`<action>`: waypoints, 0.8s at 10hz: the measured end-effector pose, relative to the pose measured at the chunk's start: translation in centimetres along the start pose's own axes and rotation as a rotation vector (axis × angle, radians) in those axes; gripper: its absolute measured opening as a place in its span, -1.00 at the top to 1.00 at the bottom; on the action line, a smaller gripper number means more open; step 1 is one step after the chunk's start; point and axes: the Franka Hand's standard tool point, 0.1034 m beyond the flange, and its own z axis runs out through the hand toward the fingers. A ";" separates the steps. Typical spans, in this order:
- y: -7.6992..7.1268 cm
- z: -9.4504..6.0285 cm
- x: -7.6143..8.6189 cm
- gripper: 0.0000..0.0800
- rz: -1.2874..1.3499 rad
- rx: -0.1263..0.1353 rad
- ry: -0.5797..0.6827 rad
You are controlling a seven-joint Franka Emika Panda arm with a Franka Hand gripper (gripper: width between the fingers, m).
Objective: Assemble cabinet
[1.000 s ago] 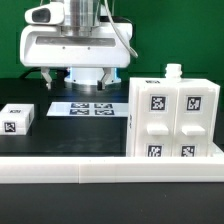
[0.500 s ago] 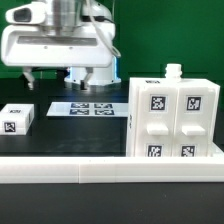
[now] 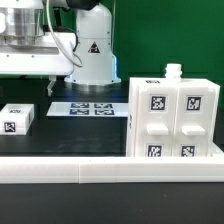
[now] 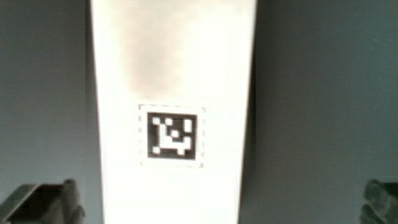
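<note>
Your gripper (image 4: 214, 205) swung to nine o'clock in the exterior view, jaws spread over the block (image 4: 173, 80), cabinet (image 3: 172, 118) untouched.

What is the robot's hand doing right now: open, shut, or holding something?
Hand: open, jaws wide apart, holding nothing. A white tagged block shows between them, not gripped.

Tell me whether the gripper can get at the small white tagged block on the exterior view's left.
Probably yes: the gripper hangs open above the block, fingers spread wider than it, nothing in between.
</note>
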 end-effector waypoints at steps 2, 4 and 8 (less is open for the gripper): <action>0.3 0.9 -0.4 -0.99 -0.026 -0.004 -0.009; 0.8 1.8 -0.9 -0.99 -0.053 -0.008 -0.016; 1.0 3.1 -1.6 -0.99 -0.070 -0.013 -0.030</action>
